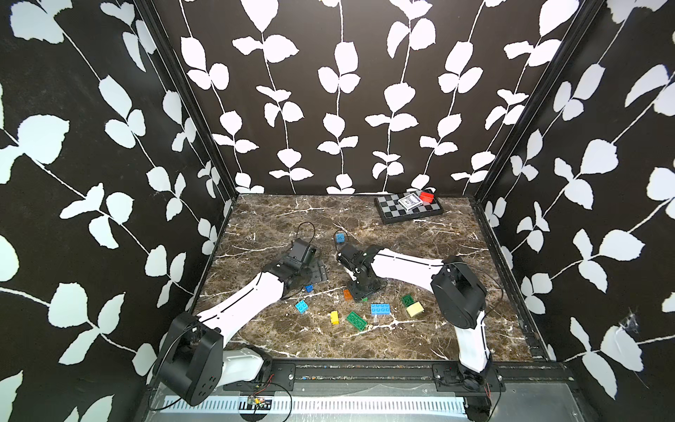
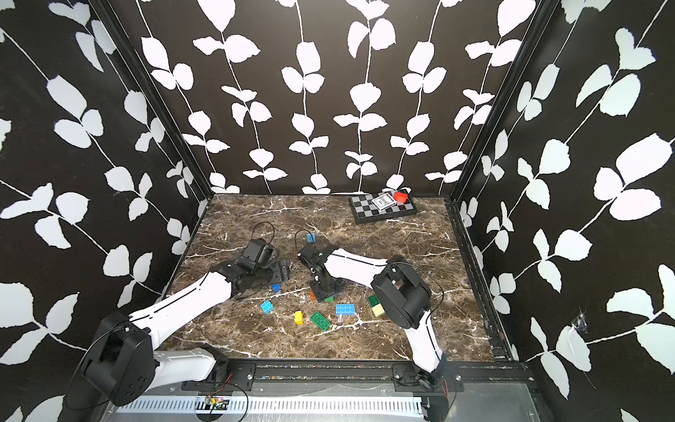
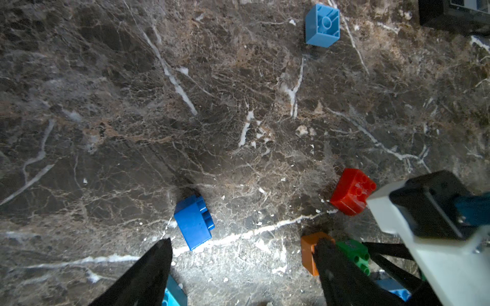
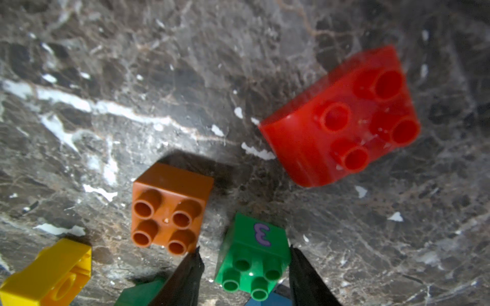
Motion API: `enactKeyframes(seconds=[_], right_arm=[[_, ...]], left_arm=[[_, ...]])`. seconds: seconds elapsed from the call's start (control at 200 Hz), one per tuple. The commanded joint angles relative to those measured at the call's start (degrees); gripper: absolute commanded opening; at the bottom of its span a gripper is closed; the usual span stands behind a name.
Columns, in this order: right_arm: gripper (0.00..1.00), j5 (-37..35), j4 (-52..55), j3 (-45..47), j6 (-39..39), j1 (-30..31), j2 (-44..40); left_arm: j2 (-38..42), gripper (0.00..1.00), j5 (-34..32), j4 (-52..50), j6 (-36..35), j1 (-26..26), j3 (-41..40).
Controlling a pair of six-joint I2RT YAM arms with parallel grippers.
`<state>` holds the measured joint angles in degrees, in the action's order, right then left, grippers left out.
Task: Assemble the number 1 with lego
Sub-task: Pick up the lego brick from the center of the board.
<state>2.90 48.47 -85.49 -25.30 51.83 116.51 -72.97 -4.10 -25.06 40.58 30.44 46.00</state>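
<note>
- The right gripper (image 4: 244,249) points down at the marble table (image 1: 420,234), near its middle. Its jaws are partway in and straddle the small green brick (image 4: 253,262). One finger meets the brick's edge and a sliver of marble shows beside the other, so nothing is clamped.
- The small green brick sits studs up, and its side printed with a purple 3 faces away from the fingers. The orange brick (image 4: 169,209) stands just beside it, also studs up.
- The red brick (image 4: 339,119) lies near these two, blurred and apparently tipped. Both wrist views show it, while in both top views the right arm's wrist covers it.
- The left gripper (image 3: 245,239) hangs with its jaws wide apart and holds nothing; bare marble lies between its fingers.
- Near it the blue brick (image 3: 193,222) lies on its side, studs horizontal, a detail too small to read in the top views.
- The light blue brick (image 3: 322,25) sits well apart, farther back, with its hollow underside showing in the left wrist view.
- In both top views the green oblong brick (image 1: 357,321) lies near the front, its long axis diagonal from far left to near right.
- The blue oblong brick (image 1: 380,309) runs across the table, studs up.
- The yellow brick (image 1: 334,317) and the cream brick (image 1: 415,309) flank the two oblong bricks.
</note>
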Motion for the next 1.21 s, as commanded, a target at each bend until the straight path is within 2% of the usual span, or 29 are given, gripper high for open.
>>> enactKeyframes(seconds=[0.0, 0.295, 0.595, 0.73, 0.87, 1.005, 1.2], right_arm=[[0.47, -1.3, 2.5, -2.2, -0.1, 0.3, 1.1], [0.48, -1.7, 3.3, -2.2, 0.1, 0.4, 1.3], [0.34, -0.7, 3.3, -2.7, 1.4, 0.3, 1.6], [0.28, -1.4, 3.2, -1.3, 4.1, -0.4, -1.8], [0.21, -2.4, 4.0, 2.1, 13.8, -3.2, -9.3], [0.20, -2.2, 6.7, 5.8, 28.7, -5.3, -16.6], [0.20, 1.7, 12.6, 8.7, 49.0, -5.7, -23.7]], left_arm=[[2.0, 0.86, -0.8, 0.3, -0.7, -0.3, -0.7], [2.3, 0.86, -0.8, 1.0, -0.1, -0.3, -1.2], [3.2, 0.85, -1.4, 1.3, 0.3, -0.3, -1.8], [4.1, 0.85, -2.2, 1.5, -0.1, -0.3, -2.2], [5.9, 0.85, -3.0, 4.3, -2.0, -0.4, -3.7], [7.9, 0.85, -3.4, 8.8, -5.1, -0.5, -5.9], [10.4, 0.85, -3.2, 12.0, -10.8, -0.8, -8.0]])
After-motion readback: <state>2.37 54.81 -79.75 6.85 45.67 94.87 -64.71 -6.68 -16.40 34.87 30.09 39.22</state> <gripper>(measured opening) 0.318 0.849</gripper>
